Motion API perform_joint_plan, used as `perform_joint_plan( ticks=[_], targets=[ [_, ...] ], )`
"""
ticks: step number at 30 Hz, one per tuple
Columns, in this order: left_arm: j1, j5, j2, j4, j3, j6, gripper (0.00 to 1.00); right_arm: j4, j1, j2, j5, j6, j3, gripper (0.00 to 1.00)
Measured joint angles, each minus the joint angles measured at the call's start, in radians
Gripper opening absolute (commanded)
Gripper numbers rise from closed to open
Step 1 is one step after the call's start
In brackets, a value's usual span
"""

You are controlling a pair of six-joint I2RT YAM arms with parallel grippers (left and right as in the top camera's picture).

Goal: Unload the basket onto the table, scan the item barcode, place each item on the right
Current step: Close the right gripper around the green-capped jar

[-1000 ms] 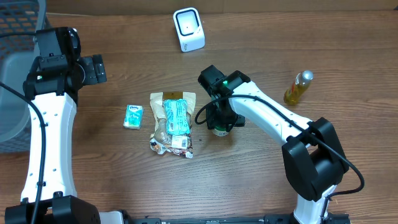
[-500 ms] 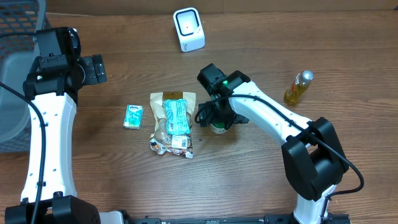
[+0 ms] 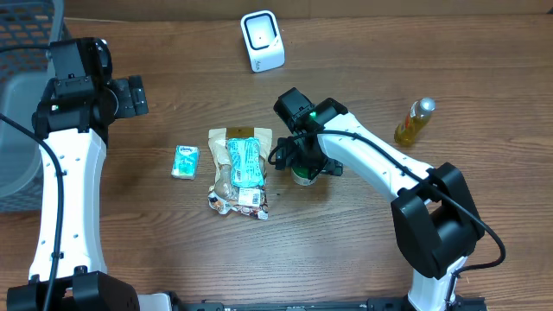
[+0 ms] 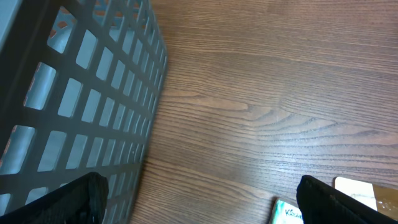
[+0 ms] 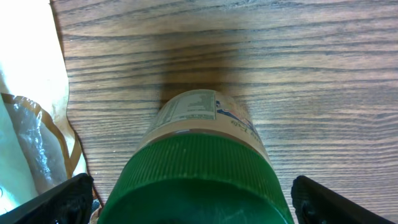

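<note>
One jar [image 5: 205,118] near pouch [image 3: 239,168] edge, right claw [image 5: 196,204] spread

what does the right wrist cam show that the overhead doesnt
Only the right wrist: the printed label on the side of the jar, the ribs of its green lid, and the right fingers at the lower corners, one on each side of the lid.

Only the overhead: the white scanner, the yellow bottle, the tissue pack and the grey basket.

Both: the jar, the snack bag beside it, and the wooden table.
</note>
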Motion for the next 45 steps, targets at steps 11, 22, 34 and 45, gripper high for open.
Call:
perform_joint_plan(
  ticks=[11,22,34,45],
  targets=[
    [0.0,0.0,0.0,0.0,0.0,0.0,1.0,0.008,0.0,0.048,0.006,0.034,0.0,0.87],
    [0.0,0.0,0.0,0.0,0.0,0.0,1.0,0.008,0.0,0.048,0.008,0.053,0.0,0.87],
    [0.0,0.0,0.0,0.0,0.0,0.0,1.0,0.007,0.0,0.048,0.008,0.056,0.0,0.85],
    [0.0,0.0,0.0,0.0,0.0,0.0,1.0,0.005,0.0,0.048,0.008,0.056,0.0,0.83]
  ],
)
